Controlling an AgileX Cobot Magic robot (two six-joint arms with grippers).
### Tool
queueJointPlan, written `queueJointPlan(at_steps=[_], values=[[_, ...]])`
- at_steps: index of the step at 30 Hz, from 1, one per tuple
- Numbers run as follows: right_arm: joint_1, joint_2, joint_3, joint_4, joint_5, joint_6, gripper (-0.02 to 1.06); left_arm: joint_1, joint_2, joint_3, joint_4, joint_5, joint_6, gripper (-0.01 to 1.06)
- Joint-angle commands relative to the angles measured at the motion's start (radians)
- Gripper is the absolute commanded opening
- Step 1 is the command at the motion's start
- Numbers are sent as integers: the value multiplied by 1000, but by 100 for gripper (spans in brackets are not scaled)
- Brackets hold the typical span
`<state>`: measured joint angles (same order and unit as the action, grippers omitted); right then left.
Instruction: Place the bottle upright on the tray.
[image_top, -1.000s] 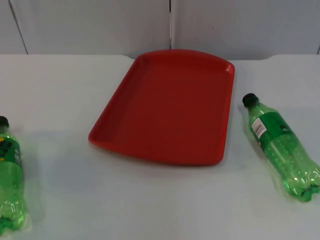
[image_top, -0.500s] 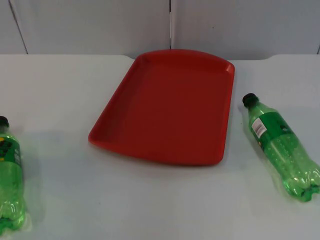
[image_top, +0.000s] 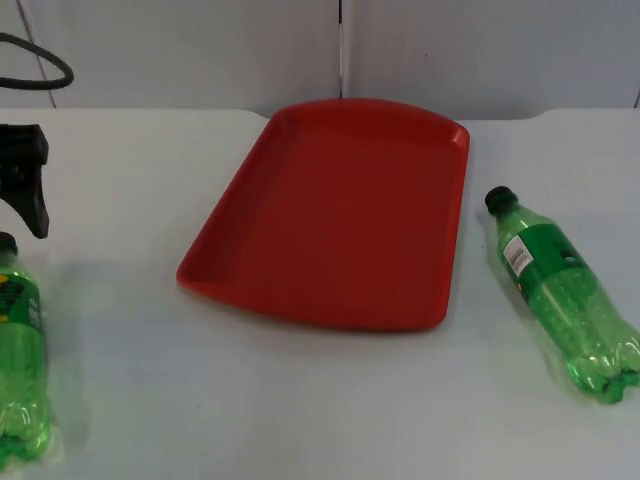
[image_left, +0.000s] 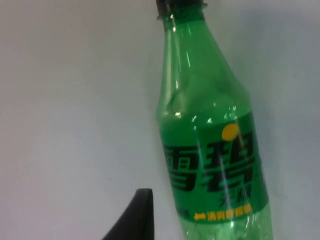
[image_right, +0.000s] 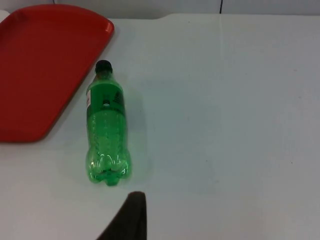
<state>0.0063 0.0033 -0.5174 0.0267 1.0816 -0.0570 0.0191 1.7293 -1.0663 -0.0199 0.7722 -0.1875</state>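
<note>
Two green plastic bottles with black caps lie on their sides on the white table. The left bottle (image_top: 20, 350) lies at the table's left edge and shows close up in the left wrist view (image_left: 210, 140), its label facing up. The right bottle (image_top: 560, 290) lies right of the red tray (image_top: 340, 210), cap pointing away from me. My left gripper (image_top: 30, 195) is just behind the left bottle's cap, apart from it. My right gripper (image_right: 131, 217) is off the base of the right bottle (image_right: 106, 130), not touching it.
The tray is empty and sits mid-table, its far end near the grey partition wall (image_top: 200, 50). Bare white table (image_top: 300, 400) lies in front of the tray and between it and each bottle. The tray's edge (image_right: 40, 65) runs beside the right bottle.
My left gripper has come into the top view from the upper left, and is still moving down behind the left bottle's cap. Both bottles and the tray have stayed put.
</note>
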Motion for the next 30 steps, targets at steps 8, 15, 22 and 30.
queueJointPlan(at_steps=[8, 15, 22, 30], values=[[3, -3, 1, 3, -4, -3, 105, 105, 109, -21, -174, -31, 139, 105], [3, -3, 1, 3, -4, -3, 105, 103, 138, 6, -176, -132, 114, 105], [3, -3, 1, 3, -4, -3, 105, 103, 148, 44, -167, -209, 86, 105], [3, -3, 1, 3, -4, -3, 105, 103, 257, 44, -154, -242, 86, 105]])
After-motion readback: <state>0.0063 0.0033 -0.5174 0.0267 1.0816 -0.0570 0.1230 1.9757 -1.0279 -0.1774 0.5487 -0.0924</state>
